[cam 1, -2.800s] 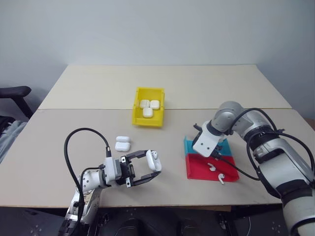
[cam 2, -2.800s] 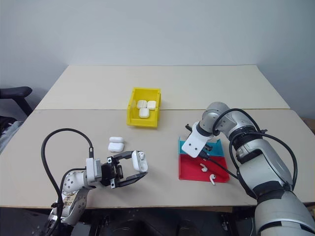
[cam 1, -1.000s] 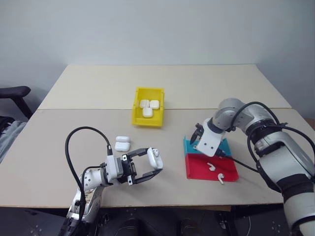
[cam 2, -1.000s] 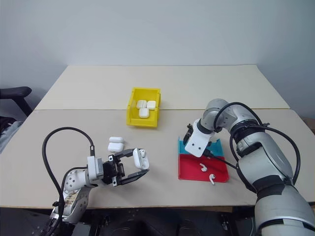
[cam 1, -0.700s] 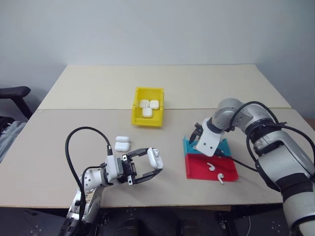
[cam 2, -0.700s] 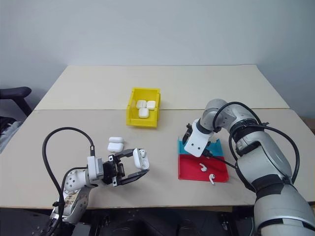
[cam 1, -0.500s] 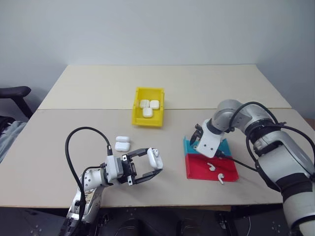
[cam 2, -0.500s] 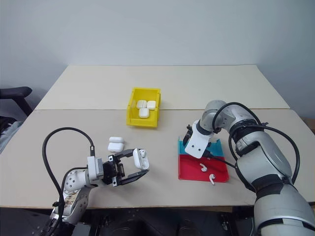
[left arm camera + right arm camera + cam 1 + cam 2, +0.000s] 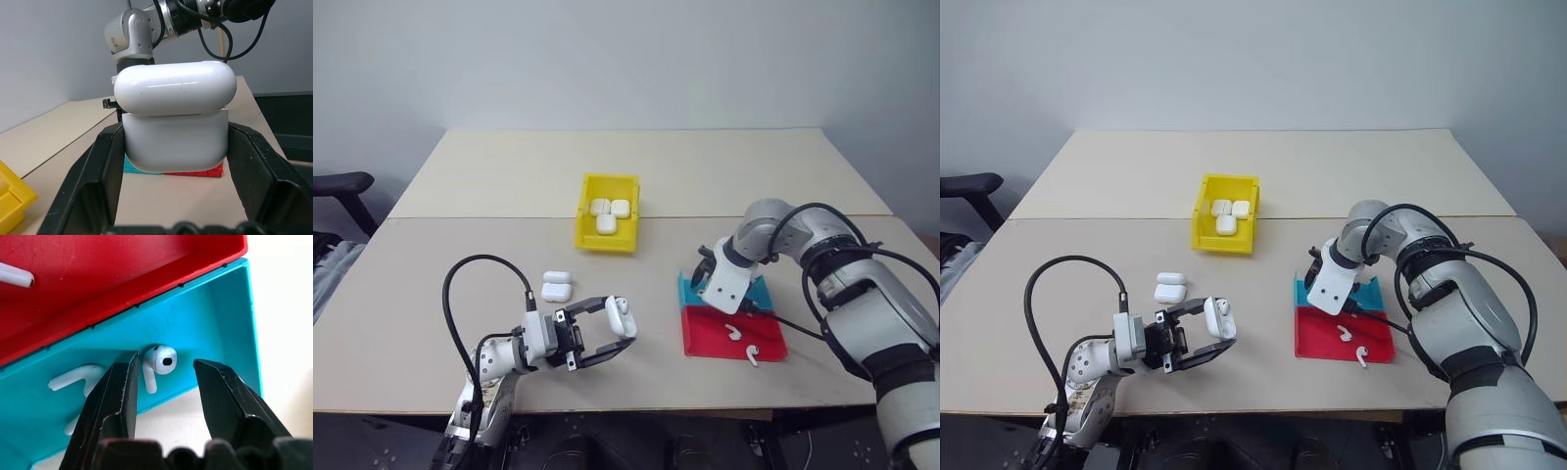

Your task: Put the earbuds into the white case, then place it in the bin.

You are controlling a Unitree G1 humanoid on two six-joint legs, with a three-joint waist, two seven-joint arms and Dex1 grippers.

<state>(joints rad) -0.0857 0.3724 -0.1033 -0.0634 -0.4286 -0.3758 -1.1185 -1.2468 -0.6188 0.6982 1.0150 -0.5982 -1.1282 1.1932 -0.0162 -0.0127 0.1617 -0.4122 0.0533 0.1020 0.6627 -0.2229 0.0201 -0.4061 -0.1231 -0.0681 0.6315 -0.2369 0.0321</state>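
On our table [image 9: 489, 255], the yellow bin [image 9: 589, 233] at the centre already holds 3 closed cases; we judge this round to be past its first step: fetching the second earbud. The red tray [image 9: 764, 343], near our right arm, carries 2 earbuds, and the teal tray [image 9: 220, 318] touches its far edge. Our left gripper [image 9: 607, 331] is clenched on the white case [image 9: 175, 117], holding it above the table near the front edge; its lid is wide open, with 1 earbud showing inside. 1 spare case [image 9: 556, 286], also open, lies just beyond it. Our right gripper [image 9: 164, 377] points down into the teal tray with its jaws apart, straddling 1 earbud [image 9: 157, 361]; a 2nd lies beside one finger. Next, we judge, the jaws must close squarely on that tiny bud without flicking it away.
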